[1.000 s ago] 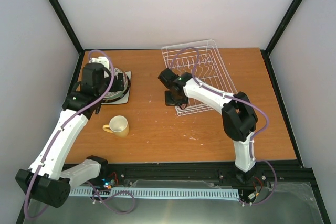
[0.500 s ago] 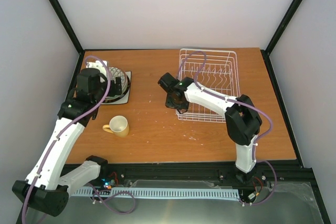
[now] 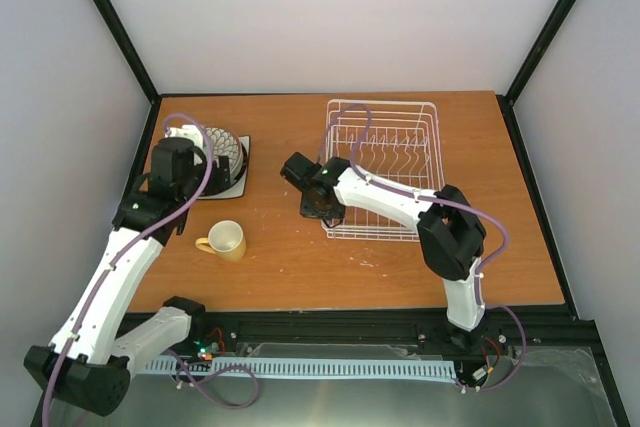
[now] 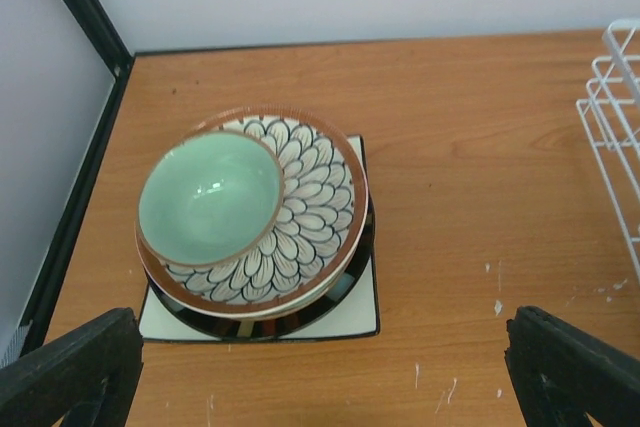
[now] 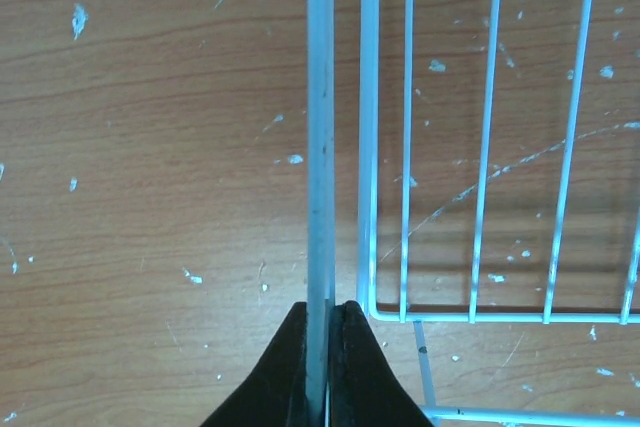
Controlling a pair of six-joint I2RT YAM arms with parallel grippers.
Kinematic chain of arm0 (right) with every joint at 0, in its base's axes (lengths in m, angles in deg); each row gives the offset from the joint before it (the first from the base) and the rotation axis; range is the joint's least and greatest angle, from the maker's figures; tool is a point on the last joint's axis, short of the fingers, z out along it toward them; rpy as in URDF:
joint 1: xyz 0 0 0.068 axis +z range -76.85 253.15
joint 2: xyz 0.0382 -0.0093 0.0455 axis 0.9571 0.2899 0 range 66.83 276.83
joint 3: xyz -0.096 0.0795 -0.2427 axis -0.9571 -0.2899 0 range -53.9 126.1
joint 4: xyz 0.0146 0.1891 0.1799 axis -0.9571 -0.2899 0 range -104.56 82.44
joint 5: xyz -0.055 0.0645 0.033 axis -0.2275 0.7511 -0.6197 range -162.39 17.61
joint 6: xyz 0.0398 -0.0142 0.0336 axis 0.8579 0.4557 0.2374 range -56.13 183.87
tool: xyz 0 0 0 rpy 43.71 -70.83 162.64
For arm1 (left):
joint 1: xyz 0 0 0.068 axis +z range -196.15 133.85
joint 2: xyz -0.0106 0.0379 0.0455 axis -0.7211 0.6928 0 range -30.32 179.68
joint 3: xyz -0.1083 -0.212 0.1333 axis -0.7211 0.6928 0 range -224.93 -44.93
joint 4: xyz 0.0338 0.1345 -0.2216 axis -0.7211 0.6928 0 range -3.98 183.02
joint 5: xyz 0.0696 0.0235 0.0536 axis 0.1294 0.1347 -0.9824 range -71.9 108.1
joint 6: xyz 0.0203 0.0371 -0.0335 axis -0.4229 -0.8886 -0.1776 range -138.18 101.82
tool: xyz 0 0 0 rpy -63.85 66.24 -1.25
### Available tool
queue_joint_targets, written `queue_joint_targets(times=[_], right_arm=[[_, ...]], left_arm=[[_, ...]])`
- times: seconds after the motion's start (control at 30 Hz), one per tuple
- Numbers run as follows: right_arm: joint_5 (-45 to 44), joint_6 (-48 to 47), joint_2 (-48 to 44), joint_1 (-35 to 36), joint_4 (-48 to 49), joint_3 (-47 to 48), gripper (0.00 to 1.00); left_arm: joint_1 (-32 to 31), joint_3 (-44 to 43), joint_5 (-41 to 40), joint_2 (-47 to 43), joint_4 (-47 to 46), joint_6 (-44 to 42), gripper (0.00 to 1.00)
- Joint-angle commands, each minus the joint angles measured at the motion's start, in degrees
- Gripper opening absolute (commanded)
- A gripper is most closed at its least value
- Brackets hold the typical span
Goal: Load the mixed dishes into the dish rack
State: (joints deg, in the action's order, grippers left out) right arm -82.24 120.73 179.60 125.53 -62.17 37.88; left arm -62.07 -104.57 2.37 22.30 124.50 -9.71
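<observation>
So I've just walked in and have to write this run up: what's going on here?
The right gripper is shut on the left rim wire of the white dish rack, which sits on the table. The left gripper hangs open above the near side of the stack of plates, with the mint-green bowl on top. The yellow mug stands apart on the table. No dish is in the rack yet.

Dish rack point(image 4: 612, 97) slips off the right edge on the left wrist view, and beneath the bowl point(image 4: 208, 197) the lower plates point(image 4: 300, 318) show only slivers of rim.
</observation>
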Motion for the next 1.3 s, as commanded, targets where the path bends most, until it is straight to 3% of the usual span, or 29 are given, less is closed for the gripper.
queue_joint_targets(times=[0.0, 0.3, 0.37, 0.5, 0.7, 0.83, 0.9, 1.03, 1.27], right_arm=[[9.08, 5.08, 1.02, 2.22, 8.58, -1.64, 0.03], [9.85, 3.49, -1.77, 2.43, 9.30, -7.08, 0.03], [10.01, 2.97, -1.55, 2.45, 8.78, -7.21, 0.12], [8.94, 1.51, -1.11, 2.46, 7.48, -6.72, 0.44], [5.69, 0.29, -1.48, 2.46, 4.18, -5.29, 0.65], [0.29, -0.90, -3.47, 2.46, 0.33, -3.35, 0.68], [-2.98, -1.75, -4.77, 2.46, -1.55, -2.10, 0.80], [-8.27, -3.45, -7.75, 2.40, -5.14, 0.42, 0.82], [-26.16, -7.37, -22.72, 2.38, -5.81, 0.61, 0.84]], left_arm=[[0.97, -0.39, 0.30, 3.01, 2.70, 3.16, 1.00], [14.78, -0.67, 18.29, 5.52, -1.54, 2.57, 1.00], [17.07, -0.99, 22.42, 7.11, -1.84, 3.08, 1.00], [22.23, -0.45, 30.46, 10.63, -2.92, 4.20, 1.00], [26.14, 0.36, 32.31, 14.38, -3.69, 5.09, 1.00], [27.79, 0.38, 32.85, 16.24, -4.73, 5.50, 1.00], [28.07, -0.35, 32.36, 17.67, -4.64, 5.37, 1.00], [29.18, -2.02, 31.65, 20.56, -4.10, 5.12, 1.00], [35.28, -3.56, 32.99, 24.34, -4.16, 4.78, 0.98]])
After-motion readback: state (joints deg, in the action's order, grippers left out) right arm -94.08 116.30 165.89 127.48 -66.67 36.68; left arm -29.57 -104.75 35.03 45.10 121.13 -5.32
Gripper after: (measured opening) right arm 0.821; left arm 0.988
